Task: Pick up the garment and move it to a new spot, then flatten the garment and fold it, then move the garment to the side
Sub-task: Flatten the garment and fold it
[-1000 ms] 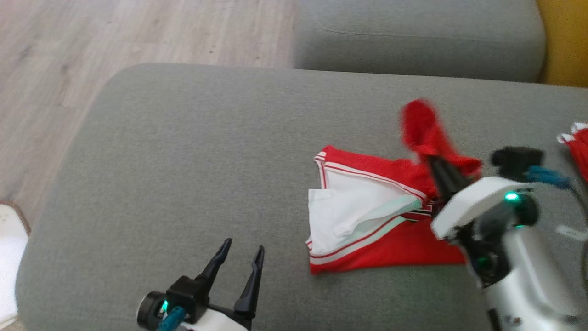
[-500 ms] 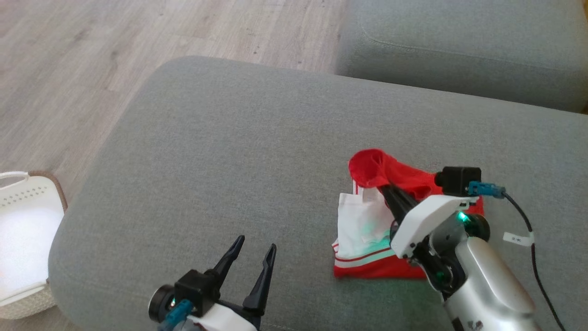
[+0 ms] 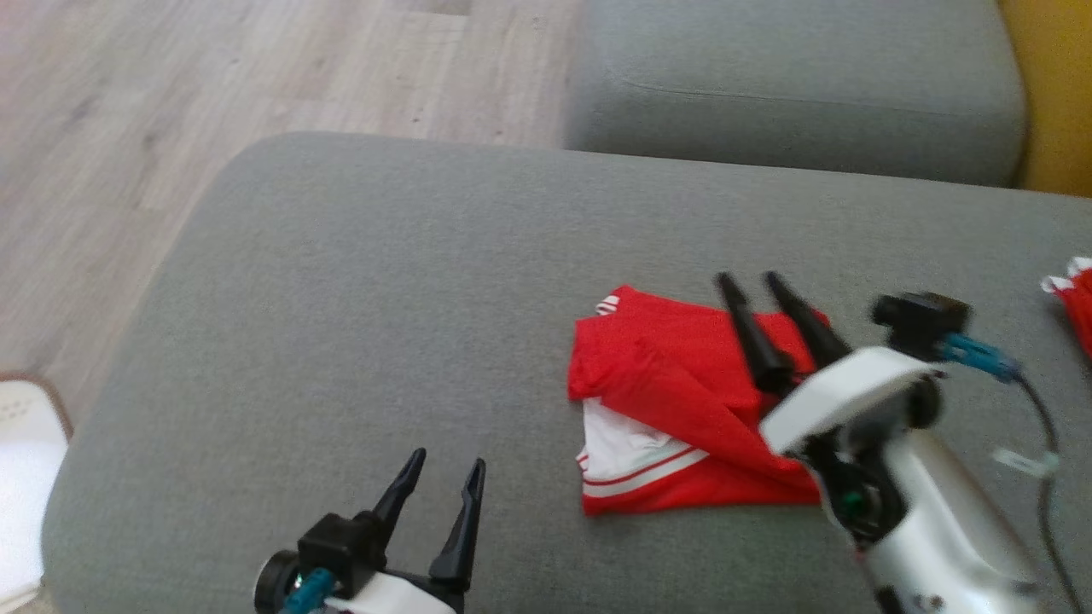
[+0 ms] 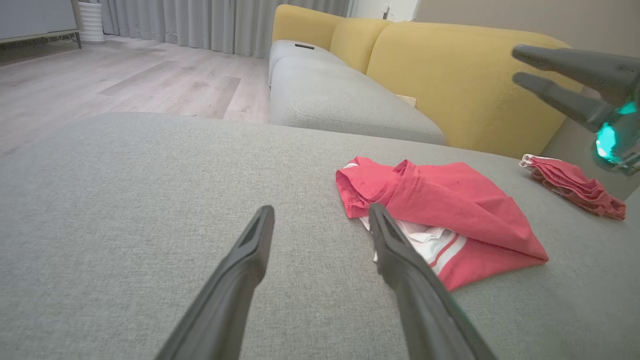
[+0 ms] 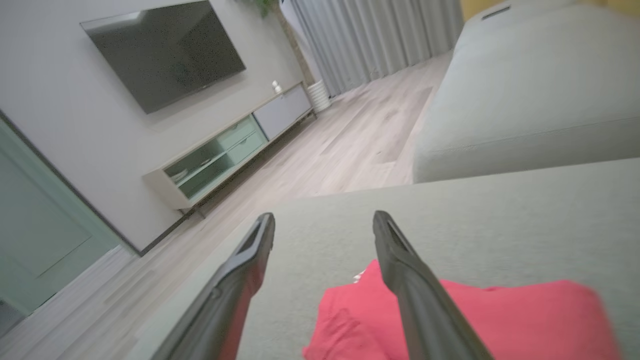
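Garment point(image 3: 674, 375) soft, light, floppy; you pinch doubled red edge. Right gripper point(image 3: 749, 277) spread, empty, above it; left gripper point(image 3: 447, 458) spread too.

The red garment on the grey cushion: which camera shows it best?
The left wrist view: the garment lies nearly whole there, fold and white striped part visible. The head view looks down on the garment, but the right arm covers its edge. The right wrist view catches just part of the garment.
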Tool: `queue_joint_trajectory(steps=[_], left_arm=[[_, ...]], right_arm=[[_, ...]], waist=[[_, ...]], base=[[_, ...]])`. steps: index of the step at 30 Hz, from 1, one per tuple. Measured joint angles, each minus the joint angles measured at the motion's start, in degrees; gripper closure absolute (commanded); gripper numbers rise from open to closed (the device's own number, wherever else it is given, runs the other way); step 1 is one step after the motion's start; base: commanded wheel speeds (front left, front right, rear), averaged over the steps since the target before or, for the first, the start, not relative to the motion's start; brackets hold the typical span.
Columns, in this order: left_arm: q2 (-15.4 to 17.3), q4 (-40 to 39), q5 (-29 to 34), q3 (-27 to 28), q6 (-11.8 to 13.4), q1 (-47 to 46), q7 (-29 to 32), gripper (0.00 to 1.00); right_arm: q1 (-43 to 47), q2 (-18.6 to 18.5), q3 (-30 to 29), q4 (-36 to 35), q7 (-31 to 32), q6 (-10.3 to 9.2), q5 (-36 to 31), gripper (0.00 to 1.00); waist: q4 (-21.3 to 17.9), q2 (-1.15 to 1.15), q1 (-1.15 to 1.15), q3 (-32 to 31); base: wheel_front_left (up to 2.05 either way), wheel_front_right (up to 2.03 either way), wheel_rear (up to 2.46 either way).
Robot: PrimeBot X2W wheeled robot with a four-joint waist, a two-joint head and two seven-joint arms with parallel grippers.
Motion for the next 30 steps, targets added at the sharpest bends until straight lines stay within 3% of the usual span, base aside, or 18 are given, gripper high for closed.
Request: queue_joint_trajectory(steps=[6, 12, 13, 14, 15, 19, 25, 30], left_arm=[[-0.10, -1.74, -0.57, 2.63, 1.54, 0.15, 0.00, 0.00], [-0.18, -3.26, -0.49, 4.71, 2.07, 1.47, 0.00, 0.00], [-0.19, -3.33, -0.47, 4.82, 2.07, 1.74, 0.00, 0.00], [-0.18, -3.49, -0.46, 4.83, 2.05, 1.92, 0.00, 0.00], [-0.19, -3.59, -0.38, 4.82, 2.03, 2.02, 0.00, 0.00], [-0.20, -3.64, -0.40, 4.57, 1.97, 1.98, 0.00, 0.00], [-0.21, -3.12, -0.58, 2.40, 1.66, 1.87, 0.00, 0.00], [-0.21, -1.81, -1.55, -0.12, 1.66, 1.49, 0.00, 0.00]], right_arm=[[4.56, -6.21, -1.75, -1.19, -6.15, 0.00, 0.13, 0.00], [7.43, -8.90, -1.59, -0.54, -9.77, 0.00, 0.40, 0.00], [7.71, -9.15, -1.10, -0.25, -9.60, 0.00, 1.02, 0.24], [7.89, -9.56, -0.27, -0.09, -9.07, 0.00, 1.77, 0.96], [7.90, -9.98, 0.58, -0.09, -8.61, 0.00, 2.36, 1.00], [6.19, -11.21, 4.93, 1.82, -4.24, 0.00, 4.53, 1.00], [-3.04, -9.47, 9.93, 10.84, 10.17, 0.00, 14.81, 1.00], [-9.66, -9.43, 12.16, 19.60, 16.17, 0.00, 18.14, 1.00]], waist=[[-3.40, 0.00, 0.00, -0.41], [-6.10, 0.00, 0.00, -0.71], [-6.23, 0.00, 0.00, -0.72], [-6.20, 0.00, 0.00, -0.65], [-6.04, 0.00, 0.00, -0.54], [-4.65, 0.00, 0.00, 0.03], [-1.76, 0.00, 0.00, 1.19], [0.89, 0.00, 0.00, 2.64]], base=[[0.00, 0.00, 0.00], [0.00, 0.00, 0.00], [0.00, 0.00, 0.00], [0.00, 0.00, 0.00], [0.00, 0.00, 0.00], [0.00, 0.00, 0.00], [0.00, 0.00, 0.00], [0.00, 0.00, 0.00]])
